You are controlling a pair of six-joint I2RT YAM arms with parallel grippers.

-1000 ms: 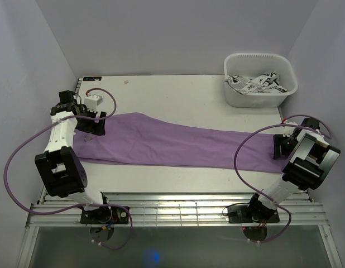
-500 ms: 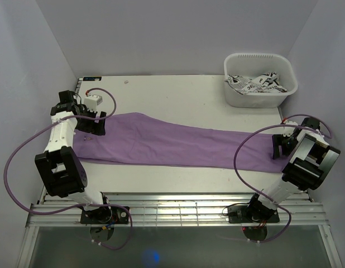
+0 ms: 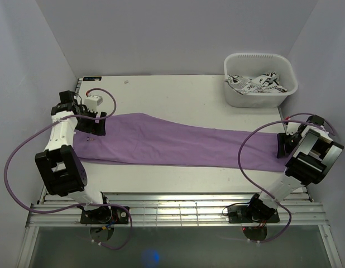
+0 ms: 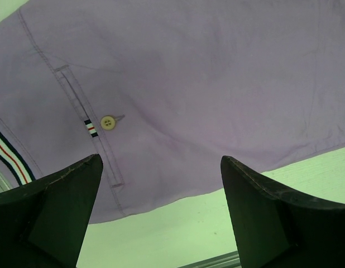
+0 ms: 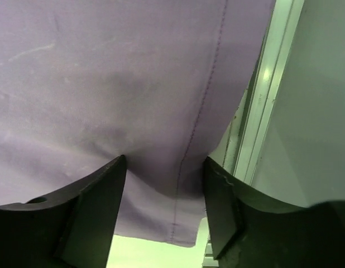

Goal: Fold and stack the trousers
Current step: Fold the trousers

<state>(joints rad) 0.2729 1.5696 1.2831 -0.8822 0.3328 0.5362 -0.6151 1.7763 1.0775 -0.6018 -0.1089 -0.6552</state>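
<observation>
The lilac trousers (image 3: 178, 146) lie flat in a long band across the table, waist at the left and hems at the right. My left gripper (image 3: 97, 127) hangs open over the waist end. In the left wrist view its fingers (image 4: 160, 161) stand wide apart above the near cloth edge, and the waist button (image 4: 108, 121) shows beyond them. My right gripper (image 3: 281, 146) is down at the hem end. In the right wrist view its fingers (image 5: 164, 160) are apart and straddle a bulge of the trouser leg (image 5: 105, 84) with a stitched seam.
A white tub (image 3: 260, 56) holding black-and-white patterned cloth (image 3: 256, 84) stands at the back right. The table's right rail (image 5: 273, 111) and the wall are close beside my right gripper. A slatted metal strip (image 3: 178, 209) runs along the near edge.
My right gripper has shifted slightly right and back at the hem end. The left arm and the trousers have stayed put.
</observation>
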